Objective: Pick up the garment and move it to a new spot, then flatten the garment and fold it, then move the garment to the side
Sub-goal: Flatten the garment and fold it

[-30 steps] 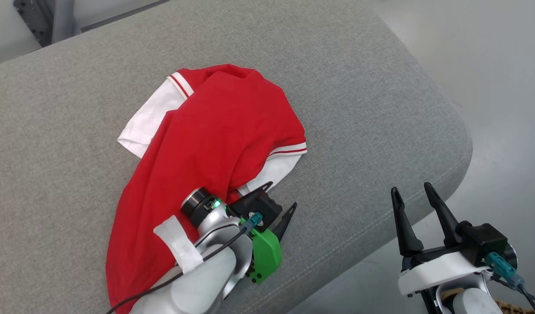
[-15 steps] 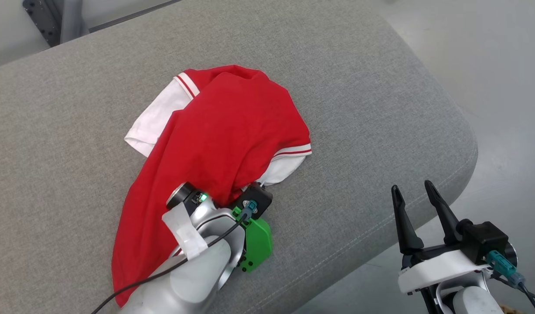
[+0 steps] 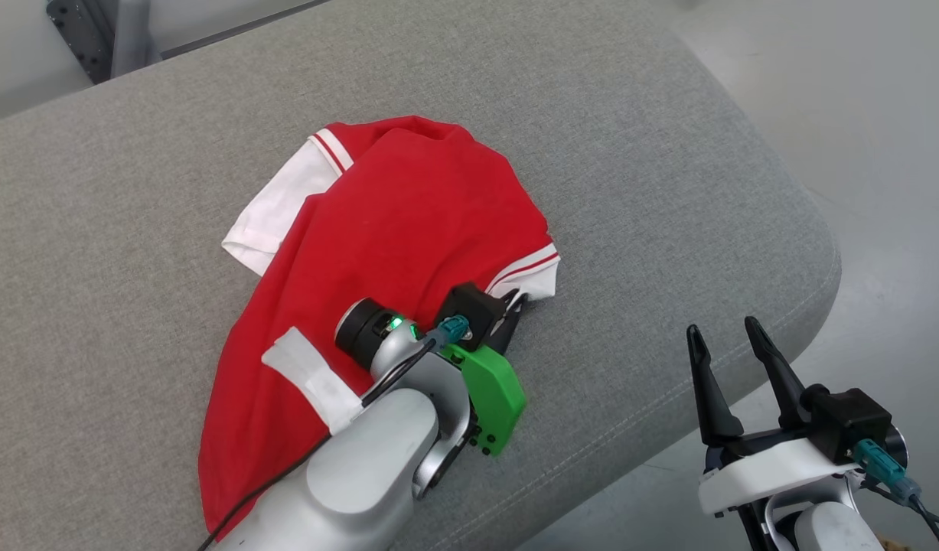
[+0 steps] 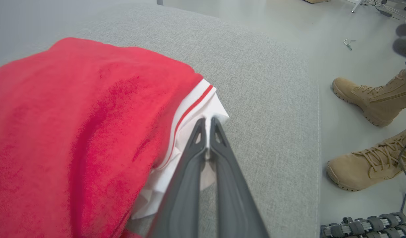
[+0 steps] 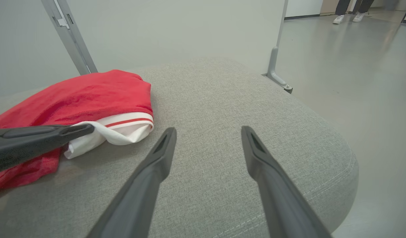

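The garment [image 3: 392, 222] is soft, matt red-and-white cloth; the cushion [image 3: 668, 153] beneath the left gripper [image 4: 207, 119] is coarse grey woven fabric; the gripper's fingers [image 4: 189, 185] look smooth, matt dark plastic.

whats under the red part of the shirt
A white sleeve pokes out beneath it, pinched by the shut left gripper, on the grey cushion. The rest under the red cloth is covered.

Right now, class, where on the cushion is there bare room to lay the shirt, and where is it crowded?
Free: the cushion between the shirt and its rounded right corner; left of the shirt; beyond it. Crowded: the near middle, where the left arm crosses the shirt, jaws shut on its white sleeve.
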